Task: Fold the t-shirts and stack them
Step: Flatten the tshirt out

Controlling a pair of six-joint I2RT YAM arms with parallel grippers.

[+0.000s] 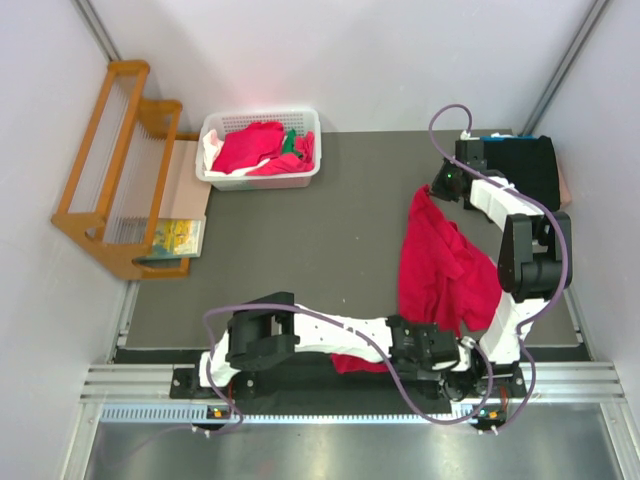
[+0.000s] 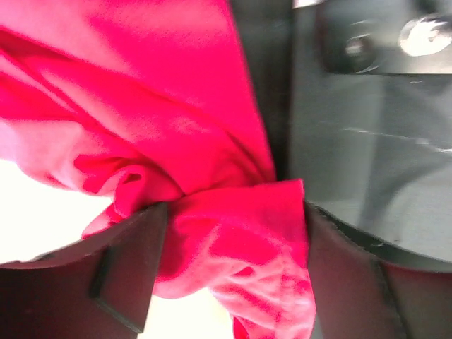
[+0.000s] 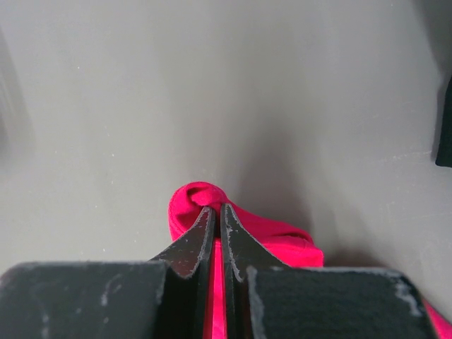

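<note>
Grey matting covers the desk (image 1: 300,250), boxed in by white walls, with one wooden rack (image 1: 110,160) at its left edge. One white basket (image 1: 258,182) at the far side holds crumpled red t-shirts (image 1: 250,145), too tangled to count. One black t-shirt (image 1: 528,170) lies at the far right corner. One red t-shirt (image 1: 445,265) hangs stretched on the right, its long axis running far to near. The right fingers (image 3: 194,244) pinch its far end tight; the left fingers (image 2: 127,268) are closing around its bunched near end.
</note>
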